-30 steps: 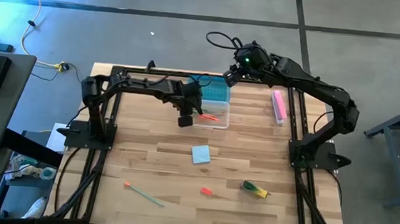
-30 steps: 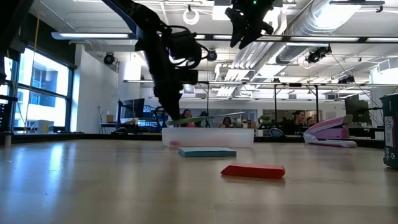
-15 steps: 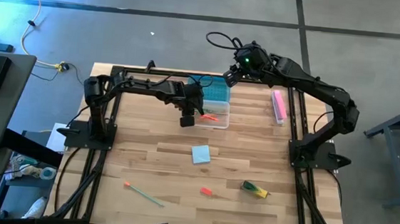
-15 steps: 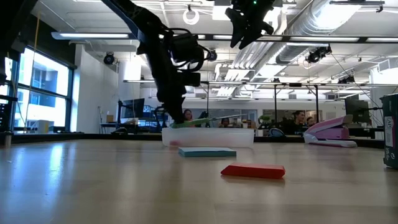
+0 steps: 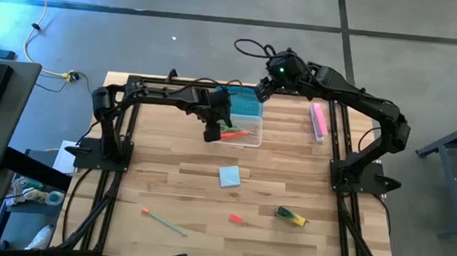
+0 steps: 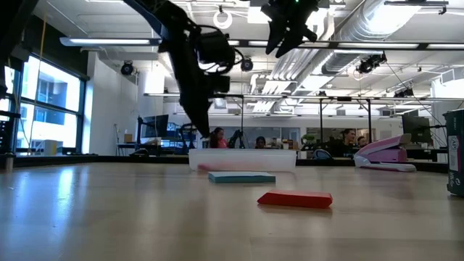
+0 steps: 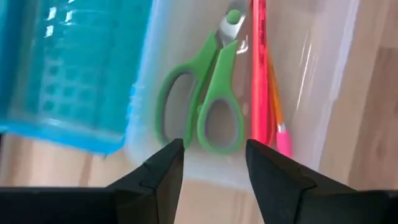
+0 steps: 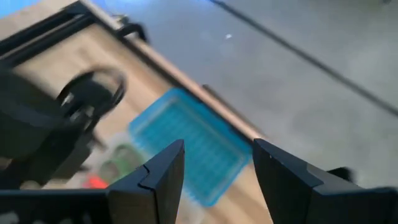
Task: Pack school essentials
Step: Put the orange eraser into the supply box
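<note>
Scissors (image 7: 202, 112) lie in box (image 7: 323, 81) | our left gripper (image 7: 208, 165) hovers open, empty | right gripper (image 8: 214, 168) parted, empty, far | we lift straight, then fetch pad (image 5: 229, 176).

Bright overhead lighting, wrist views blurred (motion)

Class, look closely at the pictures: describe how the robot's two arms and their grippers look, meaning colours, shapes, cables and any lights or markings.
Both arms are dark, jointed and tubular. The left gripper has two black, wedge-shaped fingers; the right gripper matches. A black cable loops out behind the right arm's wrist, where a small green light glows.
</note>
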`<control>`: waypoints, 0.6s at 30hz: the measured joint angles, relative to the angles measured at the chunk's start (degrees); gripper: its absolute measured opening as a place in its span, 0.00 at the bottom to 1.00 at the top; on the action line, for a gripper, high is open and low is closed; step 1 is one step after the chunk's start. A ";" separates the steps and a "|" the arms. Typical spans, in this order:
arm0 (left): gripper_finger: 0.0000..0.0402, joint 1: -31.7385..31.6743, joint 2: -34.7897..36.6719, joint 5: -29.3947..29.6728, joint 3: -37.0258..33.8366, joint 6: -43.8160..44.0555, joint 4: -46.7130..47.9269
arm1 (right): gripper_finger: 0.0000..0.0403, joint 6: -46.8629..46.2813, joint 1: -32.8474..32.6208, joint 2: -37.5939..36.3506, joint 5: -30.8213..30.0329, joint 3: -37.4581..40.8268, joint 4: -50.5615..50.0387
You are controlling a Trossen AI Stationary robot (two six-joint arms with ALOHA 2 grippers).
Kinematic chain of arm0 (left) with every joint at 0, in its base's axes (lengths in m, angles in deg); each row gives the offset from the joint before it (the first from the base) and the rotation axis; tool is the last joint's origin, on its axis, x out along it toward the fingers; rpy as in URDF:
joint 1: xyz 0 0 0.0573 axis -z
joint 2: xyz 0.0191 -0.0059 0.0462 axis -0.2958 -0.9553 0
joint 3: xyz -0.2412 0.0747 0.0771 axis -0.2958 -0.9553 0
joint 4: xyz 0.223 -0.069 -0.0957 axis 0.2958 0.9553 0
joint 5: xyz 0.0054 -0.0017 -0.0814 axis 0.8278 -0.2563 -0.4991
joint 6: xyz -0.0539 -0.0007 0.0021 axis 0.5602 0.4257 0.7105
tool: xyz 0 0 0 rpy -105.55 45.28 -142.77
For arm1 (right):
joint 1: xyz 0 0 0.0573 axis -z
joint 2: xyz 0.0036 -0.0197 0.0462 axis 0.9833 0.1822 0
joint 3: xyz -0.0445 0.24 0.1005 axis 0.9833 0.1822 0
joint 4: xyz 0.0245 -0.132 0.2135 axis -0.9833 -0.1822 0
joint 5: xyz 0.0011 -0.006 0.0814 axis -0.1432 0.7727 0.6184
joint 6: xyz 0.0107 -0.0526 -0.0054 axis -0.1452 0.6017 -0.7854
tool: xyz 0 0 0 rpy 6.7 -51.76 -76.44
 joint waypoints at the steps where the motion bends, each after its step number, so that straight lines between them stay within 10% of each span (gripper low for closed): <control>1: 0.40 -0.32 0.84 -0.10 0.38 0.16 0.92 | 0.44 -0.69 -0.46 0.00 1.25 0.00 -0.52; 8: 0.39 -4.27 8.28 -3.73 -0.38 2.09 6.79 | 0.44 -6.98 -5.70 0.00 6.68 0.00 -5.82; 18: 0.39 -6.57 21.65 -10.63 -18.79 9.94 3.26 | 0.44 -20.75 -15.69 0.00 10.49 0.00 -7.00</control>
